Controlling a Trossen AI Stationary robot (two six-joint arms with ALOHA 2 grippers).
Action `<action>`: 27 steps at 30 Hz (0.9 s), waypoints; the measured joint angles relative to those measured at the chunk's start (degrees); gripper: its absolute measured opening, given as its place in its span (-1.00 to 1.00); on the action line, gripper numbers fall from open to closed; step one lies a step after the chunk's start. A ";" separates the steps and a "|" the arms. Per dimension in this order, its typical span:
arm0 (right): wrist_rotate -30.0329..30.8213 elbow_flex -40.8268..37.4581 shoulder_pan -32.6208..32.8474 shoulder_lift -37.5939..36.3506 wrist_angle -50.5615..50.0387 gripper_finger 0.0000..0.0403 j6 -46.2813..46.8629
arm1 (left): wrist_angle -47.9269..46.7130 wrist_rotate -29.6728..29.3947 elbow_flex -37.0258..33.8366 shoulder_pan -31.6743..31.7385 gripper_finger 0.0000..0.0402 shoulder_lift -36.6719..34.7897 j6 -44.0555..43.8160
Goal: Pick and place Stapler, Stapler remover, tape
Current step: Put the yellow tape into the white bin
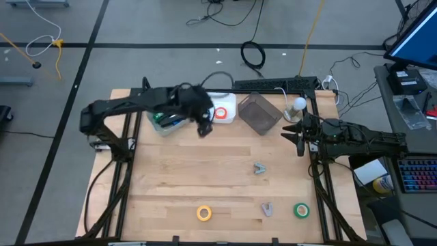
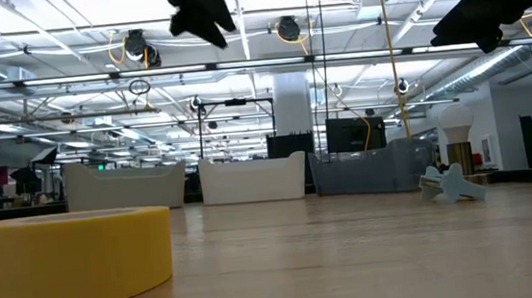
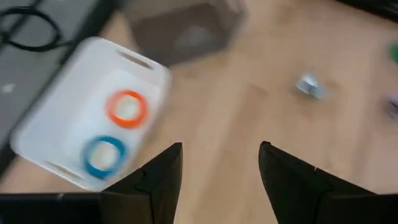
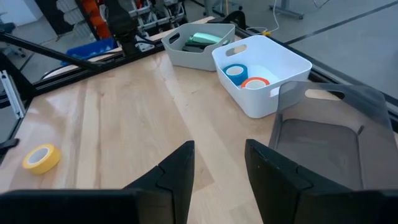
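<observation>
My left gripper [image 1: 203, 128] hangs open and empty over the table just in front of the white bin [image 1: 229, 102]; it also shows in the left wrist view [image 3: 221, 149]. In that bin lie the orange tape [image 3: 127, 107] and the blue tape [image 3: 102, 154]. The green stapler [image 4: 205, 38] lies in the grey bin [image 1: 164, 123]. The yellow tape [image 1: 204, 213] and the green tape [image 1: 301, 210] lie flat near the front edge. Two grey staple removers [image 1: 259, 167] [image 1: 267, 209] lie on the table. My right gripper [image 4: 221, 146] is open and empty at the right side [image 1: 298, 140].
A dark see-through bin [image 1: 259, 113] stands to the right of the white bin. A white bulb-shaped object [image 1: 299, 104] stands at the far right, close to my right gripper. Bare wooden table [image 1: 184, 171] lies between the bins and the front edge.
</observation>
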 joint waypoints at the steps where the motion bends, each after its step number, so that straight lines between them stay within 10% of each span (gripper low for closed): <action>1: 0.01 -0.02 0.00 0.00 0.00 -0.34 -0.28 | -1.38 0.09 0.00 -1.80 0.05 -0.57 -0.36; 27: -2.05 0.00 0.02 -0.59 -1.74 -0.34 -4.02 | 0.02 -4.20 -0.11 -36.01 0.05 14.01 -16.69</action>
